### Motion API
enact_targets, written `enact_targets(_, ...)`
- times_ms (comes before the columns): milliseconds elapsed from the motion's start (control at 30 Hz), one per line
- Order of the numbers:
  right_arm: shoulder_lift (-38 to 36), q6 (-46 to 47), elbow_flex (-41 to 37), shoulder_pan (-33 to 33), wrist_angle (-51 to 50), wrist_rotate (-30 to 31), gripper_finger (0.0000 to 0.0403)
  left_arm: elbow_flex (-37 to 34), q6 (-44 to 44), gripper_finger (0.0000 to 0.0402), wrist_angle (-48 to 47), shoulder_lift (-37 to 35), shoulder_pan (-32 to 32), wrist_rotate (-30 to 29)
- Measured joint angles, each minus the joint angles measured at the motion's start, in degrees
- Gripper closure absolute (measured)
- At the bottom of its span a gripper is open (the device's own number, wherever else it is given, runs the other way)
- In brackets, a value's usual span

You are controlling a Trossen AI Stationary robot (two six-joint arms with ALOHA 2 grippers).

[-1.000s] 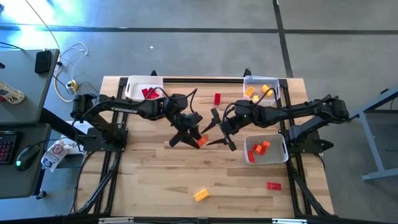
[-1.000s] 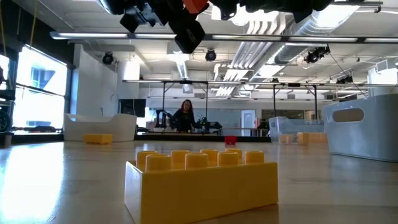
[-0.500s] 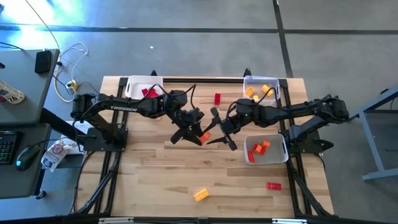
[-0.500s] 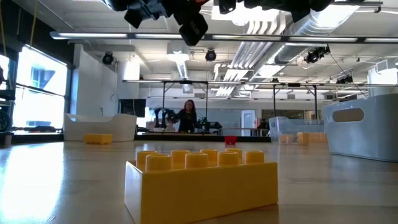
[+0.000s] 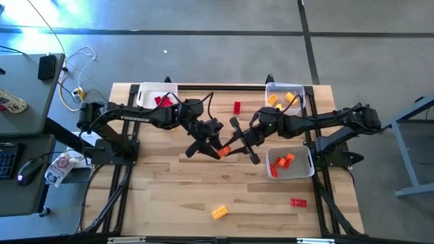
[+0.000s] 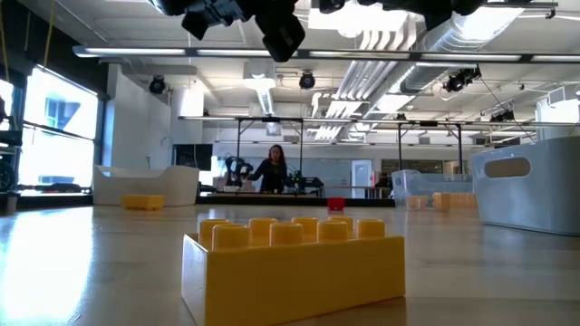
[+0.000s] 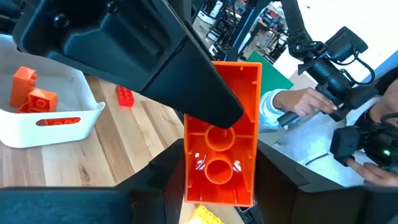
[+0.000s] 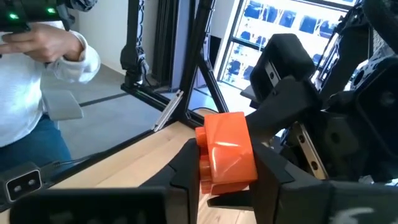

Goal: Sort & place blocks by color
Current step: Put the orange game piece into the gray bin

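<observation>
**Two grippers meet on one orange brick above mid-table**

Your right gripper is clamped on a small orange studded plastic brick held in the air over the middle of the wooden table. Your left gripper meets it from the other side, fingers against the same brick; you cannot tell whether they grip it. A yellow studded brick lies near the front edge and a red brick sits beside the white plastic tray holding orange bricks. In the room beyond, a person's hands hold a controller.
</observation>
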Motion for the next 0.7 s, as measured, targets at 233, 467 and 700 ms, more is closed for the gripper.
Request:
enact_targets(233,0.00,2.72,0.00,0.00,-1.10,2.19,0.0326,-0.02,0.05,0.0249,-0.02,-0.02,0.04,-1.53)
enact_targets(467,-0.02,5.67,0.11,0.06,-8.35,9.19,0.0326,-0.09,3.19,0.0243,-5.89,-0.02,0.04,-6.93)
enact_targets(700,0.28,9.70,-0.02,-0.07,-14.87,17.71,0.0327,0.00,10.68,0.0217,-13.82,-0.02,0.04,-21.65)
